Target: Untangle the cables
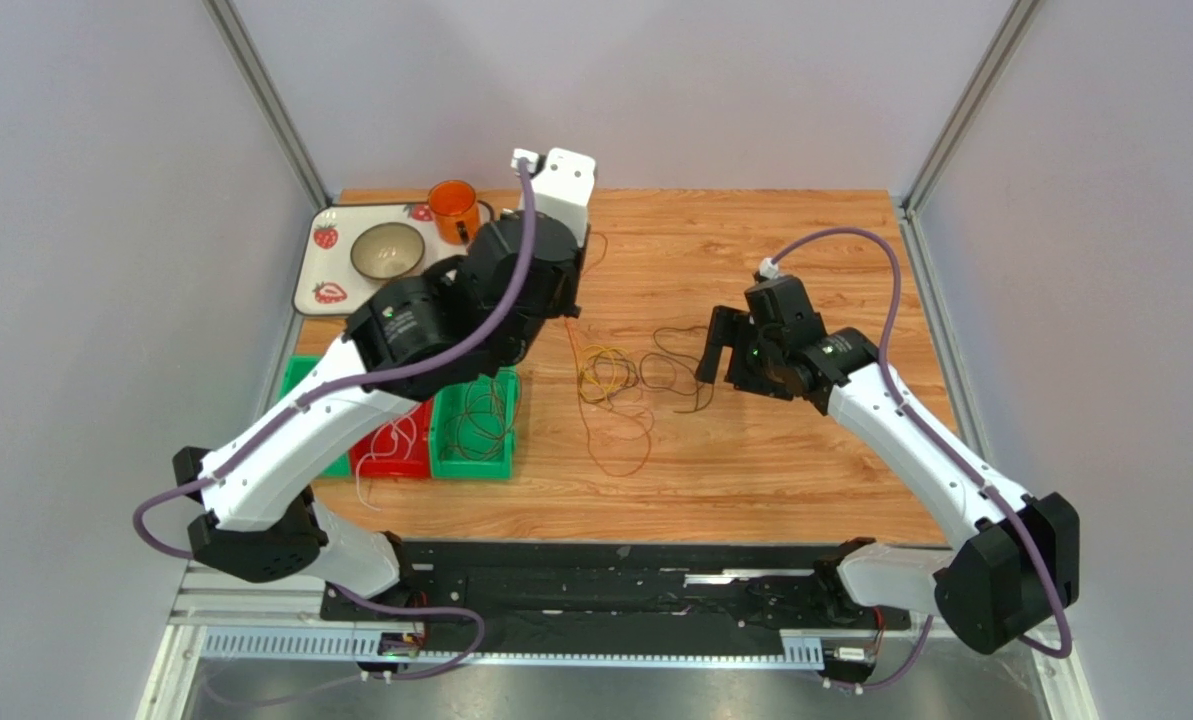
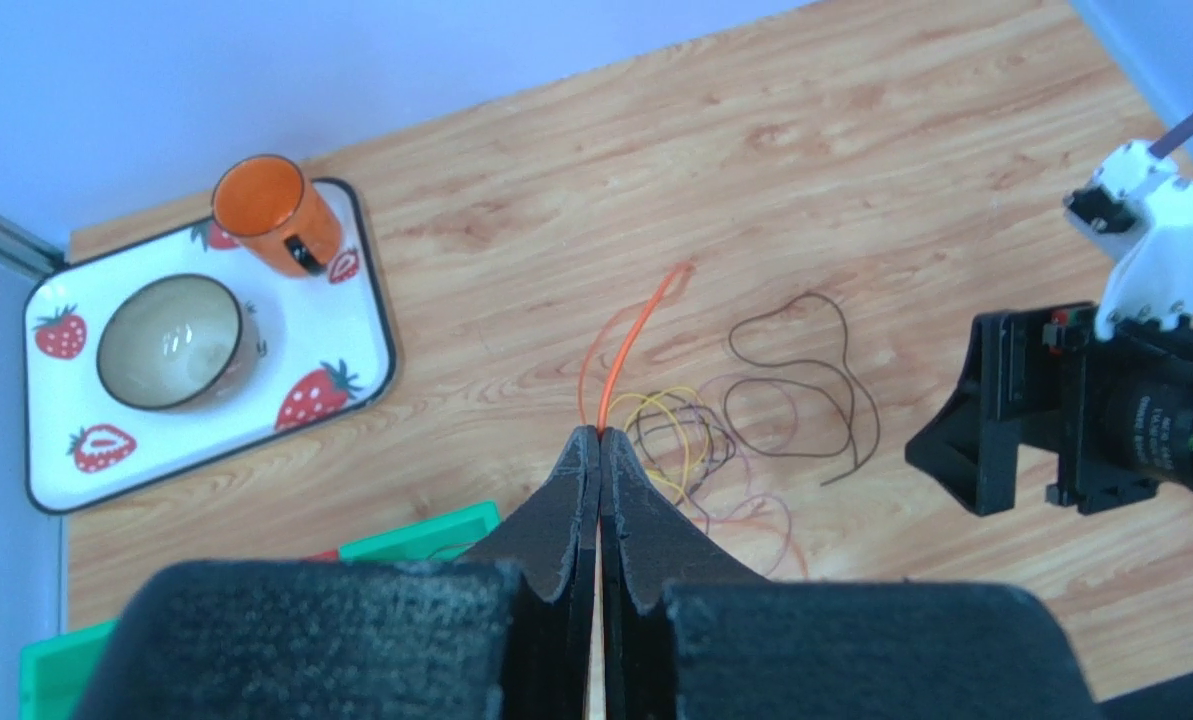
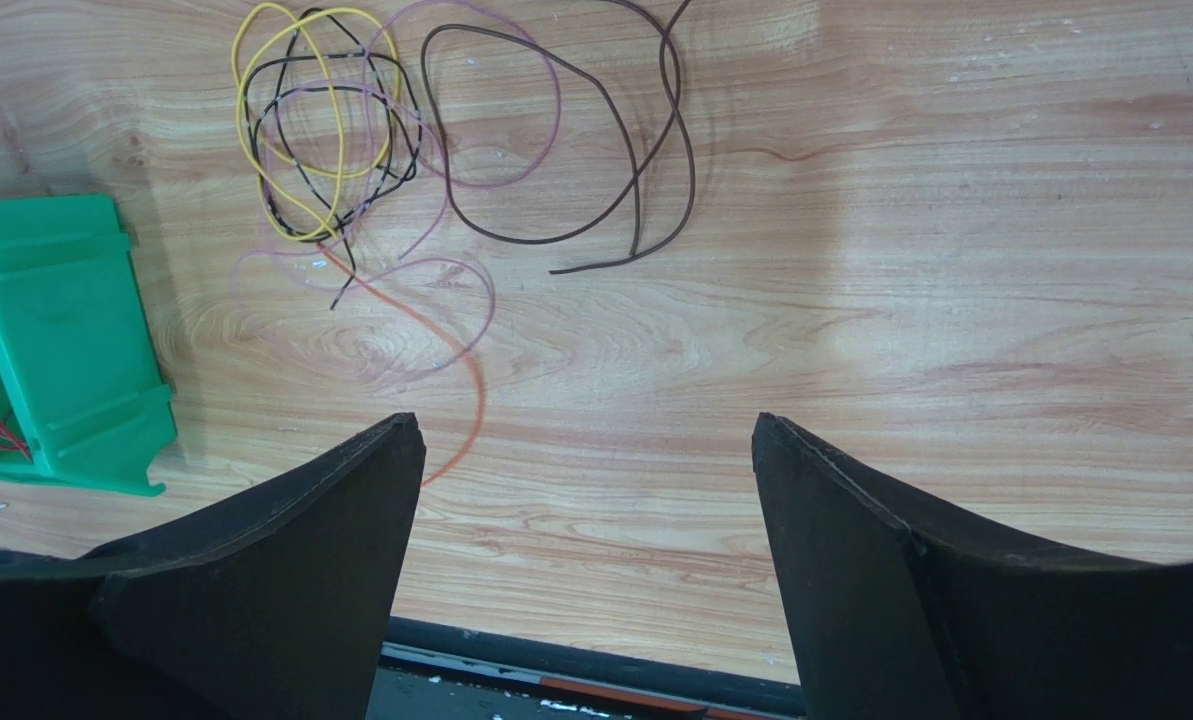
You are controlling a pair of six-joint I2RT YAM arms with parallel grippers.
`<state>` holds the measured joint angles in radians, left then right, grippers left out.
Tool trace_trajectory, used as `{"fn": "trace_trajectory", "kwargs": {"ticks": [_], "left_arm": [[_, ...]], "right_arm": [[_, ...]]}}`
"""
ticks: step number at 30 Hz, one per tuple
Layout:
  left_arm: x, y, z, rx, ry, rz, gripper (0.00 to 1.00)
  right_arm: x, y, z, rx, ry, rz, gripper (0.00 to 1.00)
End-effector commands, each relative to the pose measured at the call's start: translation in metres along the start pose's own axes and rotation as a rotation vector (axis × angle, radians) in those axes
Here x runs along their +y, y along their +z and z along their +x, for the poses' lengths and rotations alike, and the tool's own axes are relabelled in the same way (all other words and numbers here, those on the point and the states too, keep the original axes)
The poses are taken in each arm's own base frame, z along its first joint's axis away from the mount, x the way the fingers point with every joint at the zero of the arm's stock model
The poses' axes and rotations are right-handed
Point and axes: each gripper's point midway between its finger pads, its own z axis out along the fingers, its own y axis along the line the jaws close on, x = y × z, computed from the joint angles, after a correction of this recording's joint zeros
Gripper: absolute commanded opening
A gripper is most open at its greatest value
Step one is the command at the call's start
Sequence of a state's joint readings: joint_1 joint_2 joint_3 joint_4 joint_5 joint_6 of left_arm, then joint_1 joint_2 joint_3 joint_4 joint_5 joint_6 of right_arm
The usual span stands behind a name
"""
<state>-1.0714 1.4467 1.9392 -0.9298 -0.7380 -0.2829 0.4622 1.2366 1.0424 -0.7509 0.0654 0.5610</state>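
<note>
Wood table [image 1: 798, 450]; only left wrist shows fingers [image 2: 572, 510] pinching orange cable [image 2: 635, 338].

I work in what looks like a lab test cell: plain pale panels [image 1: 632, 90] on metal posts [image 1: 264, 98] box in a wooden counter [image 1: 798, 450], a black mounting rail [image 1: 602, 593] runs along the counter's near edge, and plastic bins [image 1: 497, 398] sit at its left.

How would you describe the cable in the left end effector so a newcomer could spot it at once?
On the wooden table, look at the tangle of cables near the middle. One strand leads into the shut left end effector: the orange cable, brighter than the yellow loop and the dark brown loop beside it.
</note>
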Motion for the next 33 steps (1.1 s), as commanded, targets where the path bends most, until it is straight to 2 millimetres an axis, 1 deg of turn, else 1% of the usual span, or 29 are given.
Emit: {"fn": "trace_trajectory", "kwargs": {"ticks": [1,3,4,5,6,7,8,9,10,12,13,14,15,16,17,18,19,20,21,22,23,24,25,27,28,31,33], "left_arm": [[0.033,-0.041,-0.045,-0.088,-0.041,0.061,0.0],[0.048,-0.054,-0.058,-0.124,-0.035,0.034,0.0],[0.057,-0.062,-0.069,-0.156,-0.046,0.02,0.0],[0.07,-0.067,-0.075,-0.178,-0.033,-0.021,0.0],[0.077,-0.07,-0.08,-0.195,-0.031,-0.042,0.0],[0.089,-0.072,-0.084,-0.213,-0.032,-0.104,0.0],[0.1,-0.075,-0.085,-0.221,0.009,-0.148,0.0],[0.109,-0.073,-0.082,-0.211,0.034,-0.211,0.0],[0.129,-0.077,-0.082,-0.209,0.032,-0.325,0.0],[0.151,-0.08,-0.081,-0.2,0.04,-0.397,0.0],[0.155,-0.083,-0.083,-0.21,0.025,-0.391,0.0],[0.165,-0.093,-0.086,-0.234,0.002,-0.391,0.0],[0.174,-0.098,-0.088,-0.248,-0.007,-0.409,0.0],[0.185,-0.107,-0.096,-0.284,-0.037,-0.452,0.0],[0.197,-0.121,-0.099,-0.302,-0.017,-0.486,0.0],[0.204,-0.125,-0.099,-0.306,-0.007,-0.52,0.0],[0.219,-0.14,-0.105,-0.33,-0.01,-0.586,0.0],[0.227,-0.148,-0.107,-0.339,-0.01,-0.618,0.0],[0.23,-0.148,-0.105,-0.33,0.013,-0.652,0.0],[0.245,-0.166,-0.111,-0.36,0.002,-0.708,0.0],[0.251,-0.172,-0.111,-0.365,0.001,-0.737,0.0],[0.254,-0.173,-0.109,-0.357,0.017,-0.766,0.0],[0.265,-0.188,-0.112,-0.385,-0.012,-0.794,0.0],[0.274,-0.199,-0.11,-0.396,-0.034,-0.821,0.0],[0.281,-0.208,-0.109,-0.41,-0.051,-0.829,0.0],[0.291,-0.222,-0.109,-0.441,-0.062,-0.85,0.0],[0.292,-0.223,-0.11,-0.445,-0.056,-0.855,0.0]], "right_arm": [[0.005,-0.007,-0.008,-0.047,0.015,-0.032,0.85],[0.005,-0.006,-0.007,-0.043,0.016,-0.033,0.85],[0.005,-0.006,-0.008,-0.044,0.017,-0.034,0.85],[0.006,-0.006,-0.007,-0.042,0.019,-0.039,0.85],[0.007,-0.005,-0.007,-0.039,0.019,-0.041,0.85],[0.008,-0.004,-0.006,-0.036,0.022,-0.048,0.85],[0.009,-0.004,-0.007,-0.036,0.025,-0.051,0.85],[0.01,-0.003,-0.006,-0.033,0.025,-0.054,0.85],[0.01,-0.004,-0.006,-0.034,0.025,-0.059,0.85],[0.009,-0.002,-0.004,-0.031,0.023,-0.058,0.85],[0.009,-0.002,-0.003,-0.031,0.023,-0.058,0.85],[0.008,-0.001,-0.003,-0.031,0.023,-0.055,0.85],[0.008,0.0,-0.002,-0.027,0.02,-0.056,0.85],[0.007,0.001,-0.001,-0.023,0.021,-0.053,0.85],[0.007,0.002,0.0,-0.02,0.021,-0.052,0.85],[0.007,0.002,0.0,-0.02,0.02,-0.052,0.85],[0.008,0.003,0.001,-0.02,0.021,-0.058,0.85],[0.008,0.003,0.0,-0.02,0.022,-0.061,0.85],[0.009,0.004,0.001,-0.016,0.023,-0.063,0.85],[0.009,0.004,0.001,-0.017,0.022,-0.066,0.84],[0.009,0.004,0.001,-0.014,0.022,-0.066,0.84],[0.01,0.005,0.002,-0.012,0.021,-0.066,0.84],[0.01,0.005,0.001,-0.014,0.019,-0.067,0.84],[0.01,0.005,0.001,-0.014,0.019,-0.067,0.84],[0.01,0.005,0.002,-0.014,0.019,-0.067,0.84],[0.009,0.006,0.002,-0.013,0.022,-0.067,0.84],[0.013,0.005,0.005,0.003,0.021,-0.093,0.84]]}}
